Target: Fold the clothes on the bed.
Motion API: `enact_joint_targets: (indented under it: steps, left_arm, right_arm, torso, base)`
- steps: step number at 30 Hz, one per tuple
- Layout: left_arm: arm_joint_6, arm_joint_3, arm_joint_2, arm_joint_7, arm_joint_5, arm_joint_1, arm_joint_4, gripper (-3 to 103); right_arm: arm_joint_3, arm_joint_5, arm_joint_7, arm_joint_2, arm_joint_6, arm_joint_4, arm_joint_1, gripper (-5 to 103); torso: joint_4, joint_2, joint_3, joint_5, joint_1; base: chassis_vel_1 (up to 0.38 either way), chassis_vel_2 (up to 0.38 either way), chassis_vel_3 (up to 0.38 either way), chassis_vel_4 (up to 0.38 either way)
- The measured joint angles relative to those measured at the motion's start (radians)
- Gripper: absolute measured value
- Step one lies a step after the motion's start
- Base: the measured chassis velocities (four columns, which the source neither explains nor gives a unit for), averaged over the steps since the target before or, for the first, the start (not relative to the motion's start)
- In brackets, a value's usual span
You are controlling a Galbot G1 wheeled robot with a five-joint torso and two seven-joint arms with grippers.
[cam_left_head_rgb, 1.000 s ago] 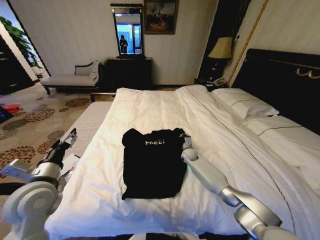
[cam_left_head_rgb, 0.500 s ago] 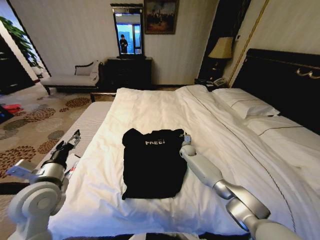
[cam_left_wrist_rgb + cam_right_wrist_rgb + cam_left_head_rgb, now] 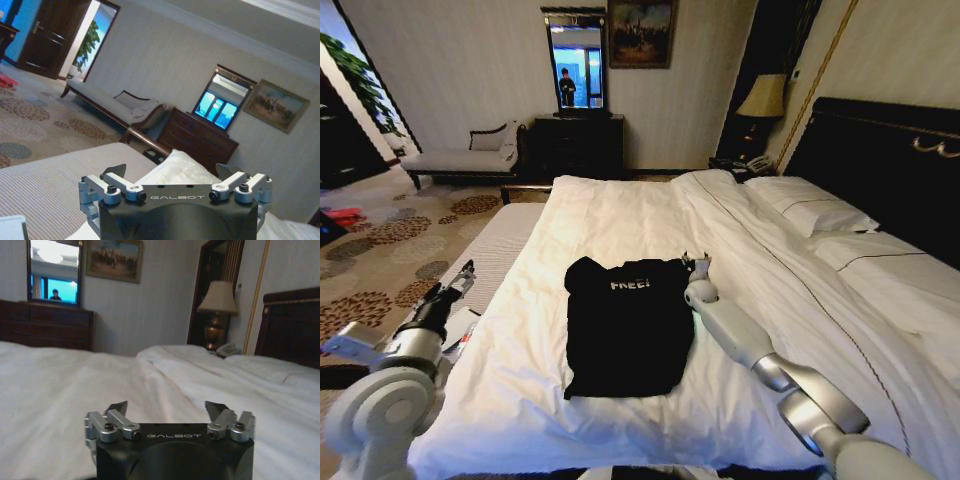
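In the head view the black T-shirt [image 3: 625,325] lies flat on the white duvet of the bed [image 3: 620,215], near the foot end and toward the robot, its white chest lettering too small to read with certainty; its lower hem and one sleeve merge into shadow. The right gripper [image 3: 696,264] sits just beside the shirt's upper right corner, at the shoulder, and from this angle contact with the fabric cannot be judged. The left gripper [image 3: 462,276] hangs off the bed's left side, above a grey striped bench [image 3: 495,250] and well apart from the shirt; a white flat object [image 3: 460,328] is partly hidden behind that arm. Pillows [image 3: 810,210] lie against the dark headboard [image 3: 880,160], and a lamp [image 3: 762,97], a mirror [image 3: 576,62] over a dark dresser [image 3: 575,145], a chaise longue [image 3: 465,155] and patterned carpet [image 3: 380,240] complete the room. In the left wrist view the left gripper [image 3: 172,172] has its jaws spread wide with nothing between them, the bench and the duvet's corner beyond. In the right wrist view the right gripper [image 3: 167,409] is likewise spread wide and empty above the white duvet; the shirt lies outside this picture, and the headboard's edge, a lamp, a phone, the dresser, the mirror and a painting are seen.
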Motion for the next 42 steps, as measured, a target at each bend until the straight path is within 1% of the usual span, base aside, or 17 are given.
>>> enact_joint_targets:
  steps: [1, 2, 3, 5, 6, 7, 9, 10, 12, 14, 21, 24, 31, 33, 34, 38, 42]
  left_arm:
    - [-0.015, -0.018, 0.004, -0.003, -0.023, -0.009, -0.01, 100]
    - [-0.015, -0.018, 0.004, -0.003, -0.023, -0.009, -0.01, 100]
    - [-0.029, -0.037, 0.012, 0.005, -0.043, -0.019, -0.026, 100]
    - [-0.042, -0.071, 0.035, 0.025, -0.08, -0.038, -0.063, 100]
    - [-0.046, -0.105, 0.062, 0.035, -0.115, -0.056, -0.081, 100]
    - [-0.046, -0.105, 0.062, 0.035, -0.115, -0.056, -0.081, 100]
    - [-0.046, -0.148, 0.106, 0.05, -0.148, -0.074, -0.09, 100]
    - [-0.046, -0.148, 0.106, 0.05, -0.148, -0.074, -0.09, 100]
    - [-0.046, -0.162, 0.123, 0.07, -0.13, -0.075, -0.091, 100]
    - [-0.046, -0.156, 0.125, 0.08, -0.103, -0.071, -0.091, 100]
    - [-0.036, -0.127, 0.113, 0.075, -0.081, -0.068, -0.09, 100]
    - [-0.029, -0.114, 0.104, 0.067, -0.071, -0.062, -0.089, 100]
    - [-0.018, -0.114, 0.099, 0.055, -0.07, -0.049, -0.088, 100]
    - [-0.016, -0.12, 0.099, 0.053, -0.07, -0.042, -0.088, 100]
    - [-0.016, -0.12, 0.099, 0.053, -0.07, -0.042, -0.088, 100]
    - [-0.014, -0.129, 0.095, 0.049, -0.069, -0.025, -0.087, 100]
    - [-0.012, -0.134, 0.085, 0.042, -0.063, -0.011, -0.087, 100]
  right_arm:
    - [-0.018, 0.025, -0.014, -0.016, -0.001, 0.013, 0.008, 86]
    - [-0.018, 0.025, -0.014, -0.016, -0.001, 0.013, 0.008, 86]
    - [-0.034, 0.048, -0.029, -0.028, 0.002, 0.024, 0.009, 96]
    - [-0.068, 0.086, -0.049, -0.046, 0.008, 0.04, 0.009, 96]
    - [-0.096, 0.11, -0.062, -0.06, 0.009, 0.049, 0.006, 100]
    - [-0.096, 0.11, -0.062, -0.06, 0.009, 0.049, 0.006, 100]
    - [-0.141, 0.117, -0.09, -0.075, 0.016, 0.046, 0.0, 100]
    - [-0.141, 0.117, -0.09, -0.075, 0.016, 0.046, 0.0, 100]
    - [-0.178, 0.108, -0.128, -0.078, 0.025, 0.033, 0.0, 100]
    - [-0.214, 0.101, -0.145, -0.074, 0.019, 0.021, 0.006, 100]
    - [-0.261, 0.086, -0.128, -0.038, -0.011, -0.009, 0.029, 100]
    - [-0.279, 0.069, -0.073, 0.002, -0.05, -0.05, 0.066, 100]
    - [-0.302, 0.076, -0.035, 0.019, -0.105, -0.094, 0.11, 100]
    - [-0.32, 0.12, -0.028, 0.011, -0.142, -0.098, 0.118, 100]
    - [-0.32, 0.12, -0.028, 0.011, -0.142, -0.098, 0.118, 100]
    - [-0.333, 0.223, -0.027, 0.003, -0.192, -0.104, 0.13, 100]
    - [-0.334, 0.236, -0.041, 0.003, -0.201, -0.124, 0.137, 100]
  torso:
    - [0.0, 0.0, 0.0, -0.0001, 0.0]
    - [0.0, 0.0, 0.0, -0.0001, 0.0]
    - [-0.0005, 0.0, 0.0, -0.0001, 0.0]
    - [-0.0004, 0.0, 0.0, 0.0004, 0.0]
    - [0.0001, 0.0, 0.0, 0.0006, 0.0]
    - [0.0001, 0.0, 0.0, 0.0006, 0.0]
    - [-0.0009, 0.0, 0.0, 0.0007, 0.0]
    - [-0.0009, 0.0, 0.0, 0.0007, 0.0]
    - [-0.0005, 0.0, 0.0, 0.0003, 0.0]
    - [0.0001, 0.0, 0.0, 0.0003, 0.0]
    - [-0.0002, 0.0, 0.0, 0.0003, 0.0]
    - [0.0001, 0.0, 0.0, 0.0002, 0.0]
    - [-0.0004, 0.0, 0.0, 0.0002, 0.0]
    - [-0.0004, 0.0, 0.0, 0.0004, 0.0]
    - [-0.0004, 0.0, 0.0, 0.0004, 0.0]
    - [-0.0003, 0.0, 0.0, 0.0004, 0.0]
    - [0.0, 0.0, 0.0, 0.0004, 0.0]
  base:
    - [0.0, 0.0, 0.0, 0.0]
    - [0.0, 0.0, 0.0, 0.0]
    - [0.0, 0.0, 0.0, 0.0]
    - [0.0, 0.0, 0.0, 0.0]
    - [0.0, 0.0, 0.0, 0.0]
    - [0.0, 0.0, 0.0, 0.0]
    - [0.0, 0.0, 0.0, 0.0]
    - [0.0, 0.0, 0.0, 0.0]
    - [0.0, 0.0, 0.0, 0.0]
    - [0.0, 0.0, 0.0, 0.0]
    - [0.0, 0.0, 0.0, 0.0]
    - [0.0, 0.0, 0.0, 0.0]
    - [0.0, 0.0, 0.0, 0.0]
    - [0.0, 0.0, 0.0, 0.0]
    - [0.0, 0.0, 0.0, 0.0]
    - [0.0, 0.0, 0.0, 0.0]
    - [0.0, 0.0, 0.0, 0.0]
